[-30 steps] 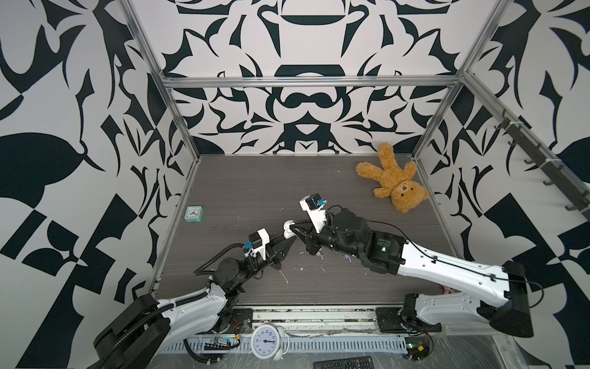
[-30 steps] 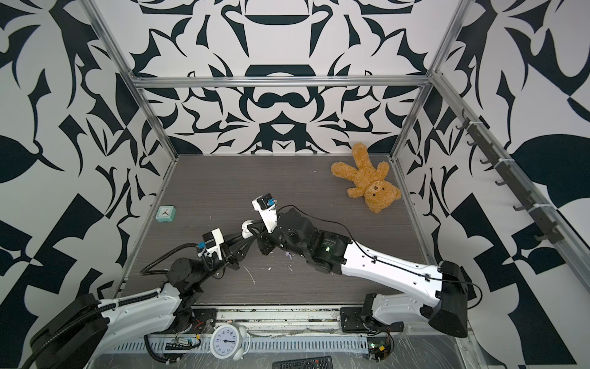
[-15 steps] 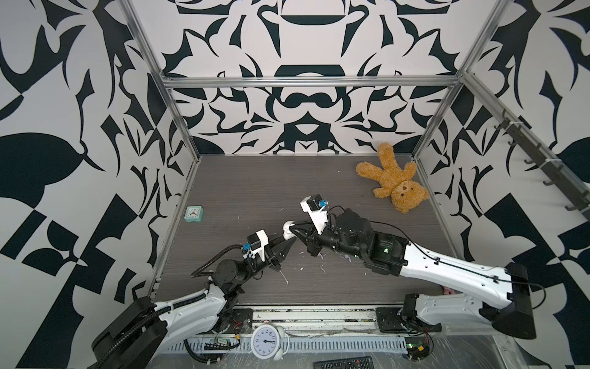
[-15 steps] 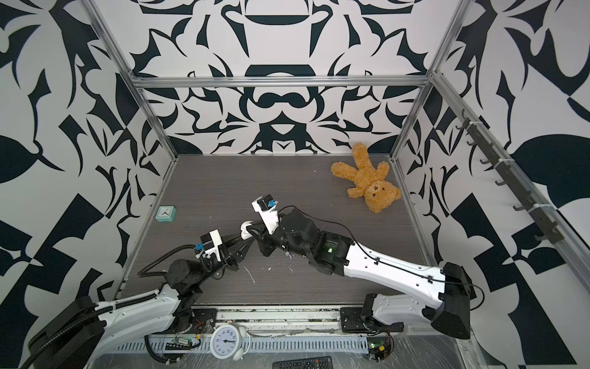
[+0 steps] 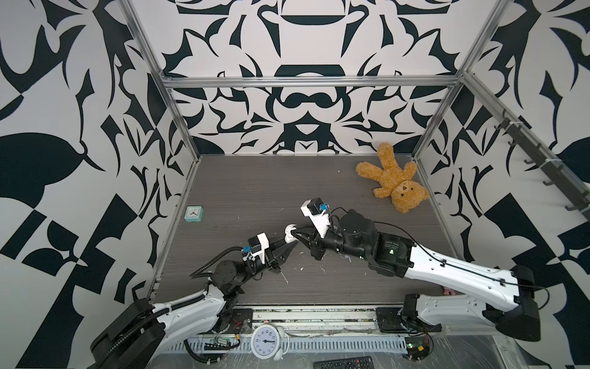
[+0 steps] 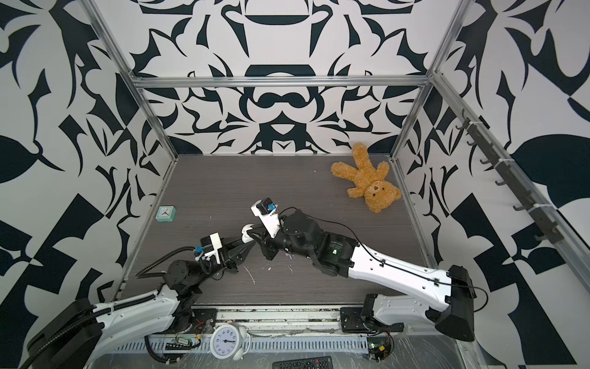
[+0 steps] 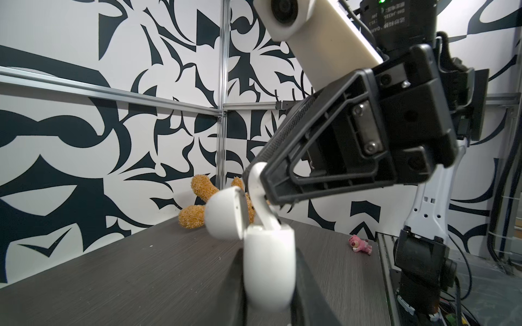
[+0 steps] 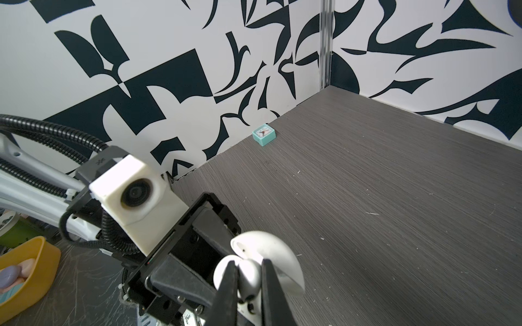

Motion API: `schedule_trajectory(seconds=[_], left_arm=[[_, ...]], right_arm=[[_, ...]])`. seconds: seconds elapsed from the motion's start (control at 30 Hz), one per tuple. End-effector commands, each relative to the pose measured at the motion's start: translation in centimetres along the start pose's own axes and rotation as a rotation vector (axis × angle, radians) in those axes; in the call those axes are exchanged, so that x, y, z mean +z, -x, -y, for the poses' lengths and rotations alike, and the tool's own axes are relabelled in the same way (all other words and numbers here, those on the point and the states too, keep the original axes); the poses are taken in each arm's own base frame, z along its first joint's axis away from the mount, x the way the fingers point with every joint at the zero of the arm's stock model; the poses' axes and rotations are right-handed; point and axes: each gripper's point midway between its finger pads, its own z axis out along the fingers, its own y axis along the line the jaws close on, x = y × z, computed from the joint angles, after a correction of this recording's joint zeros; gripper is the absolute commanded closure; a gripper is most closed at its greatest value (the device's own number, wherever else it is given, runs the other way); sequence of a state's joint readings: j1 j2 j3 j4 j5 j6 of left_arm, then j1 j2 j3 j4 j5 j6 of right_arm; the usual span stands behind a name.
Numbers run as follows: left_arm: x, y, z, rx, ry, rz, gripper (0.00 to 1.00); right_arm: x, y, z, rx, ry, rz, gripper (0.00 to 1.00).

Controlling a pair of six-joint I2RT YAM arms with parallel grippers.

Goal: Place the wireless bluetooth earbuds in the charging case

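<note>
On the grey table (image 5: 255,191) the two arms meet near the middle. The left gripper (image 5: 289,247) is closed on the white case (image 7: 268,259), one finger (image 7: 236,288) on each side of its body, and holds it upright with the lid (image 7: 223,214) hinged open. The right gripper (image 8: 248,279) comes in from above, its fingers (image 8: 228,282) pinched on a white earbud (image 7: 255,186).

A brown bear (image 5: 392,179) lies at the far right corner, well apart from both arms. In the right wrist view a yellow bowl (image 8: 42,265) sits behind the left arm and holds a few pale rounded pieces, purple and pink; what they are cannot be told.

The earbud's lower end reaches the case's open mouth, apparently just inside the rim, while its upper part remains between the fingers. A teal clock (image 5: 193,214) stands by the left wall. A small pink toy (image 7: 360,245) lies near the right arm's base.
</note>
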State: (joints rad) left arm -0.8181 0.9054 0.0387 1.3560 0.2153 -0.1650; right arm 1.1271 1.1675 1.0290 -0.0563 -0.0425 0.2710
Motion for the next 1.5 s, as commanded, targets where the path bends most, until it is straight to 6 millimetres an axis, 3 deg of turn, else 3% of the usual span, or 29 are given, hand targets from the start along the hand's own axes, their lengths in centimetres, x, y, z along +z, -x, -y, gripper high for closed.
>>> schedule_trajectory(seconds=[0.0,0.63,1.47], left_arm=[[-0.1,2.6,1.4,0.052,-0.057,0.095,1.00],[-0.4,4.2,1.8,0.061,-0.070,0.146,1.00],[-0.5,5.5,1.3,0.001,-0.040,0.188,1.00]], right_arm=[[-0.9,0.1,-0.6,-0.036,0.019,-0.017,0.89],[-2.4,0.4,-1.3,-0.066,0.060,0.001,0.91],[-1.8,-1.2,-3.0,-0.120,0.113,-0.043,0.94]])
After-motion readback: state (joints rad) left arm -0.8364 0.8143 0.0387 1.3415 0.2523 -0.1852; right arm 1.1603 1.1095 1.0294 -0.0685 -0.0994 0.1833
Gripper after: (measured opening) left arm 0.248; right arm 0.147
